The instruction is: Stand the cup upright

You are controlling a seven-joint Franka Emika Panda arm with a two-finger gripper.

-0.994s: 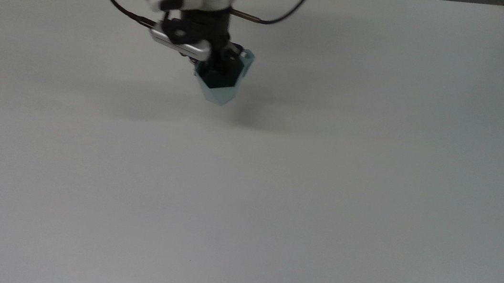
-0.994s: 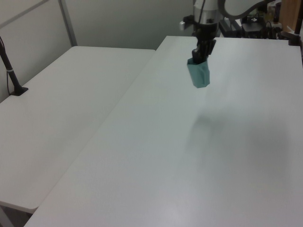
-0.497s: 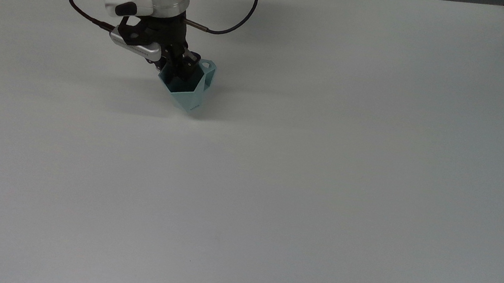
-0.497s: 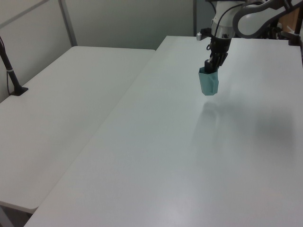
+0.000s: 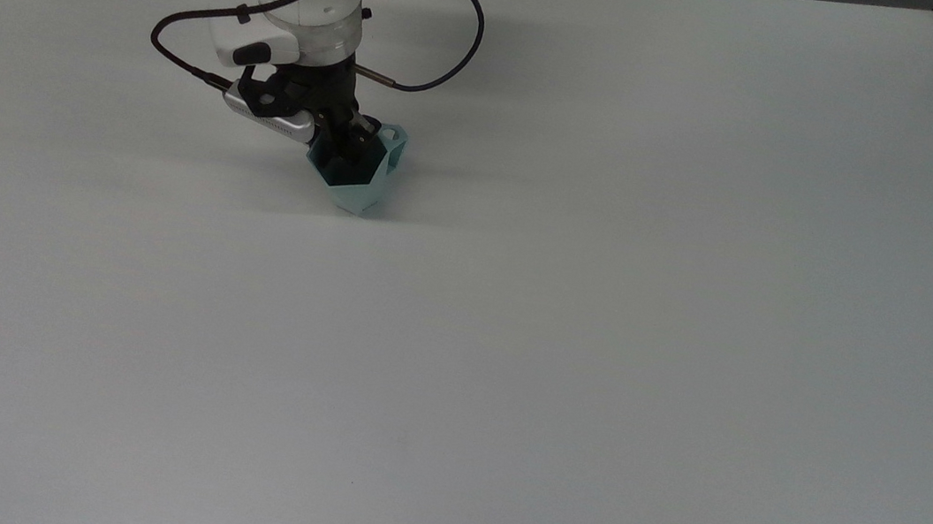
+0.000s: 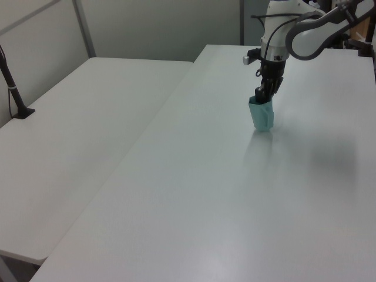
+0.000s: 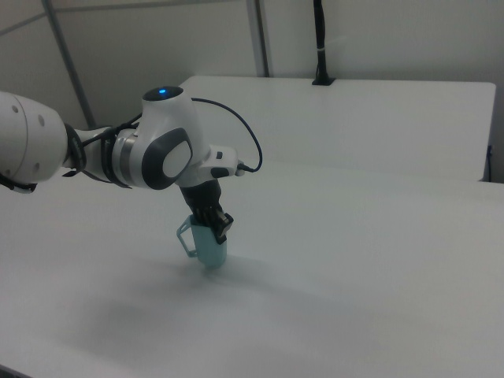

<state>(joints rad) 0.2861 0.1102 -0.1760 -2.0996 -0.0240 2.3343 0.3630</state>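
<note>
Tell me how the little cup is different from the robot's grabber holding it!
The cup is pale teal; the gripper is black. The cup has flat facets and a small looped handle; the gripper is two thin fingers under a white arm. The cup's mouth opens upward; the gripper points down into it. Both are together at the white table.

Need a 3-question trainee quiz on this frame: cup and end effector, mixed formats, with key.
1. True or false: the cup lies on its side on the table.
2. How does the end effector hold the cup?
A. by the handle
B. by the rim wall, with a finger inside the mouth
C. around the base
3. Fill in: in the top view, the cup's handle points toward the top view's ____.

Key:
1. False. It is mouth-up, base at the table.
2. B
3. Right
</note>
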